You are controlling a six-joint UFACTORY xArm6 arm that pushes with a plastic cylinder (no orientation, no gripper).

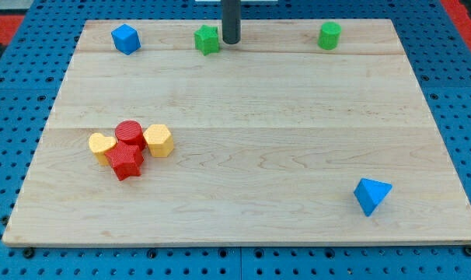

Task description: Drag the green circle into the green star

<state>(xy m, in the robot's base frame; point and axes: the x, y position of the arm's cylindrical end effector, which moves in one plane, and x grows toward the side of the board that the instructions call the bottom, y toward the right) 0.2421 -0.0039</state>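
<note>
The green star (pixel 207 39) sits near the board's top edge, left of centre. The green circle (pixel 329 36), a round cylinder, sits near the top edge toward the view's right, far apart from the star. My tip (pixel 231 41) is the lower end of the dark rod that comes down from the view's top. It stands just right of the green star, close to it or touching it, and well left of the green circle.
A blue block (pixel 125 38) sits at the top left. A cluster at the left holds a red circle (pixel 130 133), a red star (pixel 125 162), a yellow heart (pixel 102 145) and a yellow hexagon (pixel 158 141). A blue triangle (pixel 371 195) lies at the bottom right. The wooden board (pixel 259 117) rests on blue pegboard.
</note>
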